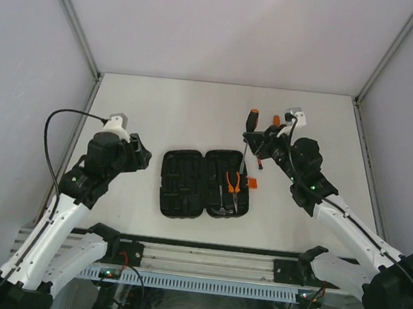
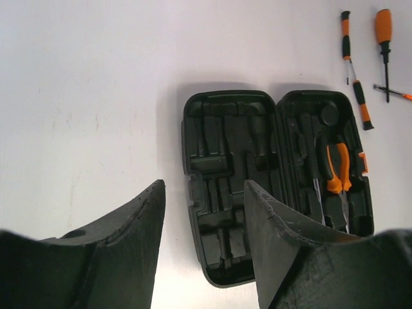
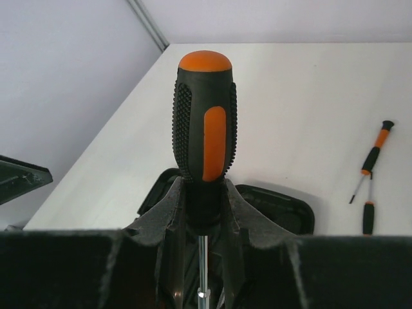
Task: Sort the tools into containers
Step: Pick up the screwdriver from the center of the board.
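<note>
The black tool case (image 1: 188, 184) lies open in the middle of the table, with orange-handled pliers (image 1: 232, 183) in its right half. My right gripper (image 1: 255, 139) is shut on the neck of a large orange-and-black screwdriver (image 3: 205, 122). Its handle points away from the arm and its shaft (image 1: 242, 166) reaches down over the case's right half. In the right wrist view the gripper (image 3: 205, 193) clamps just below the handle. My left gripper (image 2: 205, 187) stands open and empty above the table; the top view shows this gripper (image 1: 145, 159) left of the case.
Thin screwdrivers lie on the table beyond the case's right end: one with an orange-and-black handle (image 2: 354, 71), a stubbier one (image 2: 383, 38) and a very thin one (image 2: 393, 92). Two of them (image 3: 373, 158) show in the right wrist view. White walls enclose the table.
</note>
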`<state>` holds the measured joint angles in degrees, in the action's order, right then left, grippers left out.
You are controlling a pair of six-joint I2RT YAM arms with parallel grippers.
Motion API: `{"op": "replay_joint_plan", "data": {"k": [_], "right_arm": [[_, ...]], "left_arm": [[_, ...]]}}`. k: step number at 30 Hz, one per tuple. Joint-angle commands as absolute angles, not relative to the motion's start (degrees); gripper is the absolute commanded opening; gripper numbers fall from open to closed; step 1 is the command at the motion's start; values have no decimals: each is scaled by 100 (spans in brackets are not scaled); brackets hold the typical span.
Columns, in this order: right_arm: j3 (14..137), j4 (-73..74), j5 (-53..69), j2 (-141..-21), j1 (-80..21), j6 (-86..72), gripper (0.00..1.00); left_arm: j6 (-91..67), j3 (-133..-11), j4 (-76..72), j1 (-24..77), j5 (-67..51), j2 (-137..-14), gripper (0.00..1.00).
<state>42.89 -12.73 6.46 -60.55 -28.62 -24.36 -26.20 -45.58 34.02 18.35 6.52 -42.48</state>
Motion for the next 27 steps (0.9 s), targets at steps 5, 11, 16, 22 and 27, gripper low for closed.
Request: {"op": "replay_joint_plan", "data": {"k": [5,11,16,22,27], "right_arm": [[4348,-1060,498,-5800,-3032,-3726,0],[4158,-755,358,-5582,-3063,-4746,0],[3821,-713,-56,-5247,-3076,-5407,0],[3476,-761,-419,-4796,-3170,-6009,0],[3420,-831,-465,-4737,-3331,-6184,0]], "left_arm": [[-2520,-4540,2834,2161,163,-3959,57],[-2689,-4699,2504,3683,749,-4063,59],[-2857,-4403,1794,4495,655,-4021,60],[-2926,-4402,1549,5305,759,-4465,62],[-2893,-4492,1261,5726,557,-4881,65]]}}
